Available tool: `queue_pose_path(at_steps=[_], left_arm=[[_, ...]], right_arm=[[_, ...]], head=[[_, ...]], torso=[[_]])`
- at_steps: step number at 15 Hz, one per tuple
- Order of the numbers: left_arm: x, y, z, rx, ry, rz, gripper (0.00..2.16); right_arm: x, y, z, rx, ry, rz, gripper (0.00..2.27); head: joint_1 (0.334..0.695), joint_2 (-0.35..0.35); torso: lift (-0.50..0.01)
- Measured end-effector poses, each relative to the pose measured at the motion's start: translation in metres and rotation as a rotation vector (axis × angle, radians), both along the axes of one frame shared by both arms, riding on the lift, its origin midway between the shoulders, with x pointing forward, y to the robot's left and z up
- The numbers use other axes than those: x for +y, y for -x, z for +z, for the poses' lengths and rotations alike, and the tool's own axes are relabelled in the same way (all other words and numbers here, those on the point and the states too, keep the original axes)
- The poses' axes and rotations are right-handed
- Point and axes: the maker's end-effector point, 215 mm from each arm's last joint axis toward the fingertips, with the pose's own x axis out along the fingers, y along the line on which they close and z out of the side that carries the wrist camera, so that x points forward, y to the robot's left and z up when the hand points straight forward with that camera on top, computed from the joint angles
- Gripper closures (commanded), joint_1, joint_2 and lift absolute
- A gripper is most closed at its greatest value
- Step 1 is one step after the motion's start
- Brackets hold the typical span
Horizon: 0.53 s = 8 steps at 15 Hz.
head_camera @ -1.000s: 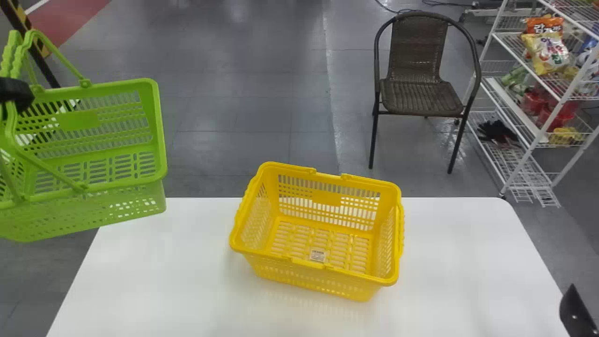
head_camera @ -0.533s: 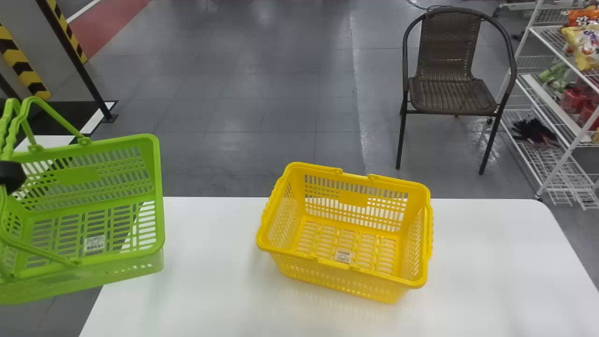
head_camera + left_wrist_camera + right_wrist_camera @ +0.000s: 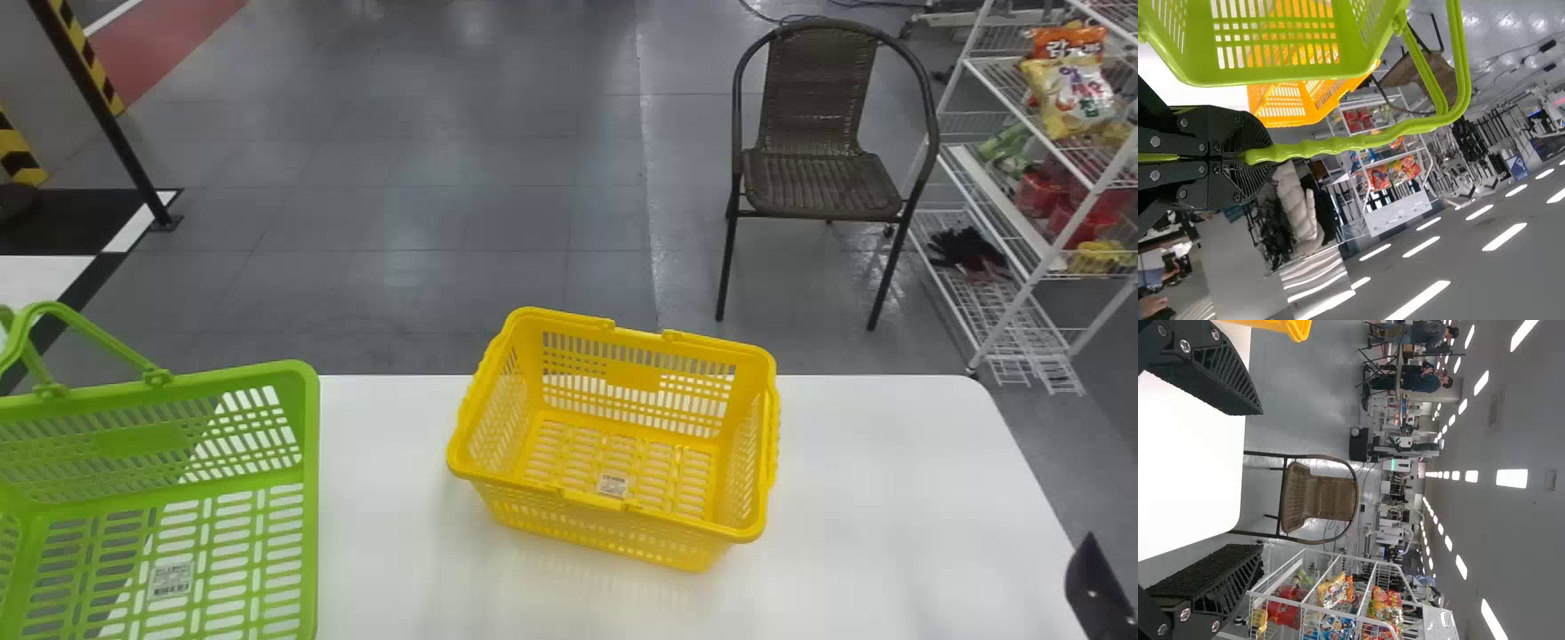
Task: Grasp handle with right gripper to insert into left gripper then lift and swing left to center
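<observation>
Green slotted plastic basket at far left of head view, upright, mouth upward, overlapping the left edge of the glossy white table; cannot tell whether touching the tabletop. Ridged green plastic handle raised above the rim, pinched tight in the black-fingered left gripper, jaws clenched on the grip. To the basket's right, well apart: yellow slotted plastic basket, set askew mid-table, handles folded down along the rim, small pale label on the floor inside. Farther right, by the table's right edge: black right gripper, jaws released, spread wide in right wrist view. Beyond the table, right of centre: brown woven chair with dark frame, on grey floor. Right of that: white wire shelving, with bagged snacks on an upper shelf.
</observation>
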Motion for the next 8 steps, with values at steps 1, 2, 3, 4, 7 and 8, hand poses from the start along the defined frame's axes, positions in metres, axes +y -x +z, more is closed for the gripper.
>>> queue_pose_path(at_steps=[1, 2, 3, 4, 7, 8], left_arm=[[-0.009, 0.011, -0.002, -0.004, 0.001, -0.001, 1.97], [-0.020, 0.021, -0.004, -0.006, -0.002, -0.005, 1.97], [-0.031, 0.030, -0.006, -0.006, -0.005, -0.013, 1.97], [-0.044, 0.039, -0.009, -0.004, -0.010, -0.025, 1.97], [-0.081, 0.058, -0.018, 0.013, 0.001, -0.063, 1.97], [-0.095, 0.063, -0.022, 0.020, 0.010, -0.081, 1.97]], right_arm=[[0.000, 0.000, 0.000, 0.001, 0.000, 0.000, 0.10], [-0.001, 0.000, -0.001, 0.003, 0.001, 0.000, 0.10], [-0.001, 0.000, -0.001, 0.004, 0.001, 0.000, 0.10], [-0.001, 0.000, -0.001, 0.004, 0.001, 0.000, 0.10], [-0.001, -0.001, -0.001, 0.004, 0.001, 0.001, 0.10], [-0.001, -0.001, -0.002, 0.005, 0.000, 0.001, 0.10]], head=[[0.695, -0.014], [0.695, -0.031], [0.695, -0.049], [0.695, -0.073], [0.695, -0.158], [0.695, -0.180]], torso=[[0.000], [0.000], [0.000], [0.000], [0.000], [0.000]])
